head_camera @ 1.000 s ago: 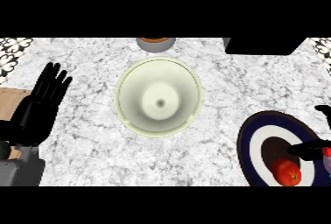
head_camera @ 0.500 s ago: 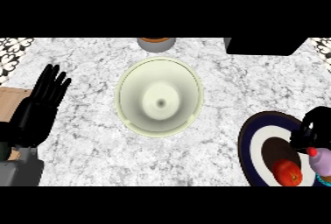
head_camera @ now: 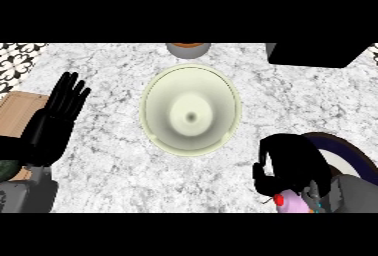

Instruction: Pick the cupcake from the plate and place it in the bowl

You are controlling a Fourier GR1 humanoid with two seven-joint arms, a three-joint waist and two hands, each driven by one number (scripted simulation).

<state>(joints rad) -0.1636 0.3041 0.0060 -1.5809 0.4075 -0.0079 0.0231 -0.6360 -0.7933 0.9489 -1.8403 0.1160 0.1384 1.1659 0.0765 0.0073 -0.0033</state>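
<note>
A pale green bowl sits in the middle of the marble counter. My right hand is just to the bowl's lower right, fingers curled round the cupcake; its pink icing and a red top bit show under the palm. The dark blue plate with a white ring lies behind the hand at the right edge, mostly hidden. My left hand rests open at the left, fingers up, well apart from the bowl.
A wooden board lies at the left edge under my left forearm. A grey cup with an orange inside stands just beyond the bowl. A black box fills the far right corner.
My right hand closed on the cupcake on the plate and has carried it left off the plate, toward the bowl. The left hand has not moved.
</note>
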